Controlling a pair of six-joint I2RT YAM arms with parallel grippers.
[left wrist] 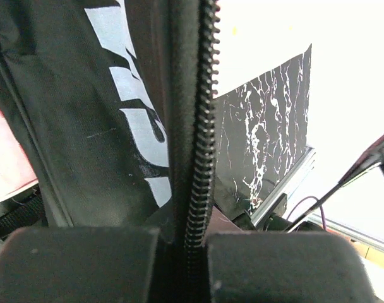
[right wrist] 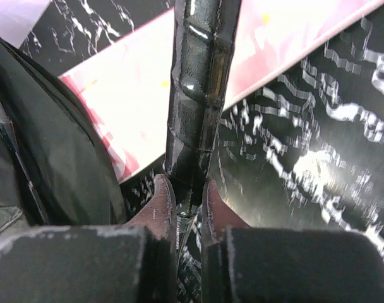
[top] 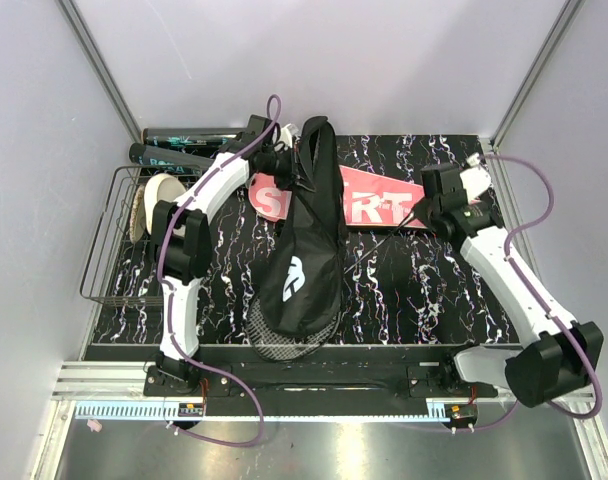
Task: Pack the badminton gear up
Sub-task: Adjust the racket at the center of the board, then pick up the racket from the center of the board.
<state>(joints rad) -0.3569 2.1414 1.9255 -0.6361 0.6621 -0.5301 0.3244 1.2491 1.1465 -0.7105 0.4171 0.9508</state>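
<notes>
left gripper (left wrist: 192, 247): clamped tight on the zipper (left wrist: 203, 126) edge of the black bag (top: 304, 250), holding up the bag's far end near the back of the table (top: 434, 290)

right gripper (right wrist: 187, 205): fingers pinched on the near end of a dark ribbed handle (right wrist: 195, 95) that lies across the pink SPORT case (top: 374, 205). Looks like a racket grip to me, but can't swear to it

black bag: lying lengthwise in the middle of the table, on top of the pink case. Zipper looks undone where the left wrist view shows it

racket head (top: 284, 345): strings poking out from under the bag's near end, so at least one racket is not in yet

pink SPORT case: flat on the table, running crosswise under the bag, looks flat and unfilled from above

dark tube (top: 189, 134): parked at the back left corner, well apart from the bag, not packed

shuttlecocks: can't spot any in these views

non-gear stuff: wire basket (top: 99, 250) on the left edge with a cream disc (top: 149, 205) in it

progress guess: early-to-middle tbh. One racket is half under the bag, not in it; still left are the handle the right arm has, the tube, zipping up, and sorting out the pink case
</notes>
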